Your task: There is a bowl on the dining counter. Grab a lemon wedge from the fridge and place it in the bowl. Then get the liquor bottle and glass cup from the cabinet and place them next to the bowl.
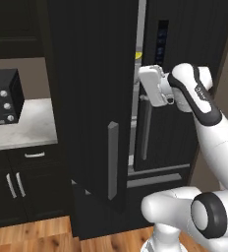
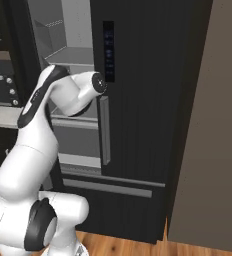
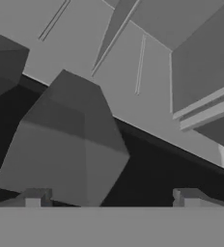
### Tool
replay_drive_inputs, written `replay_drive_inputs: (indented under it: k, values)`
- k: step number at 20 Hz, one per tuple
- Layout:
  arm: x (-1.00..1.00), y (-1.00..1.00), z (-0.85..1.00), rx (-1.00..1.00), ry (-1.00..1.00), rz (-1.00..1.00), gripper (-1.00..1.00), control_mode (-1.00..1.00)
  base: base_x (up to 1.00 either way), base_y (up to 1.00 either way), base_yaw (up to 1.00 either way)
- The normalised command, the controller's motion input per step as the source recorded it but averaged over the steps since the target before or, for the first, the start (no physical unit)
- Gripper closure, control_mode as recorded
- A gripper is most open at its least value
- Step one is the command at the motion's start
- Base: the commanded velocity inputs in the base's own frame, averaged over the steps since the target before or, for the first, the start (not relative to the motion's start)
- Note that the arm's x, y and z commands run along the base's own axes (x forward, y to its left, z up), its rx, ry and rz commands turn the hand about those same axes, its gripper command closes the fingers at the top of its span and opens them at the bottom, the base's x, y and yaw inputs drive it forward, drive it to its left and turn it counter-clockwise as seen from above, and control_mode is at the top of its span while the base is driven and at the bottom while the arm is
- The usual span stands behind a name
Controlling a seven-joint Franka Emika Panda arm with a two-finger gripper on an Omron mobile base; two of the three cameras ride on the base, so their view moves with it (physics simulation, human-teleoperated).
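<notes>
1. Fingers first, in the hand view: the two small grey fingertips (image 3: 35, 197) rise at the bottom, set wide apart with nothing between them. The gripper (image 3: 111, 198) looks into the pale grey inside of the fridge (image 3: 147, 62), with ribbed walls and shelf edges at the upper right. A grey blocky shape (image 3: 65, 140) stands close before the fingertips; I cannot tell what it is.

2. Left base view: the fridge (image 1: 91, 98) is tall and black, its left door swung open toward the camera with a long grey handle (image 1: 113, 160) on it. The arm's white hand (image 1: 154, 84) reaches into the gap between the doors. A small yellow bit, likely the lemon wedge (image 1: 138, 55), shows in that gap just above the hand. To the left is a marble counter (image 1: 32, 125) with a black oven (image 1: 3, 98) on it, over low black cabinets (image 1: 17, 184). The floor (image 1: 32, 236) is wood.

3. Right base view: the open fridge compartment (image 2: 63, 35) shows pale grey shelves. The arm's wrist (image 2: 80, 90) bends into it beside the closed right door, which has a vertical grey handle (image 2: 105, 130). A brown wall (image 2: 213, 125) stands at the right, wood floor (image 2: 118, 245) below.
</notes>
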Motion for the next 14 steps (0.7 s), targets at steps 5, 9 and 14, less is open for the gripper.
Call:
replay_drive_inputs:
  k: [5, 9, 14]
  values:
    - [0.14, 0.40, 0.00, 0.09, 0.01, 0.07, -1.00, -1.00, 0.00, 0.00, 0.00]
    - [0.10, 0.47, 0.00, 0.07, 0.00, 0.07, -1.00, -1.00, 0.00, 0.00, 0.00]
    - [0.14, 0.45, 0.00, 0.06, 0.00, 0.07, -1.00, -1.00, 0.00, 0.00, 0.00]
